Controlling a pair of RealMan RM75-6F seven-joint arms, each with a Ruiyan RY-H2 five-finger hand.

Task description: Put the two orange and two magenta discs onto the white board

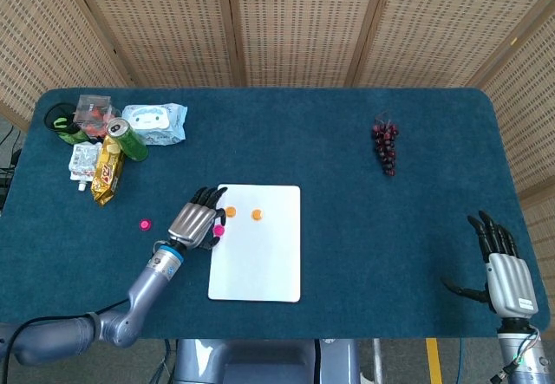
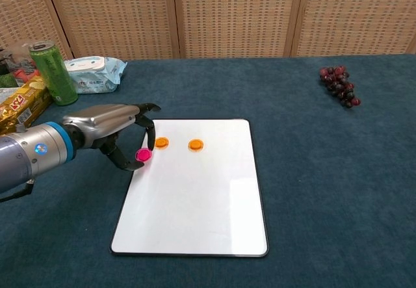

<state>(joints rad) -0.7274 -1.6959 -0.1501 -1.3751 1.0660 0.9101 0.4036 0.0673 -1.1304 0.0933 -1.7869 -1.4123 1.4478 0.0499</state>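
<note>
table: blue cloth, carries everything. white board at centre, long side running toward the robot, flat and bare over its near half, so there is room for more discs.
left hand at the board's 9 o'clock edge, pinching one magenta disc between thumb and a finger, held just over the board's left rim, likely for setting down beside the orange pair.
right hand near the table's 4 o'clock corner, fingers spread, holding nothing, parked well apart.
two orange discs lie on the board's far end.
second magenta disc on the cloth, 9 o'clock of the left hand, not yet placed.
</note>
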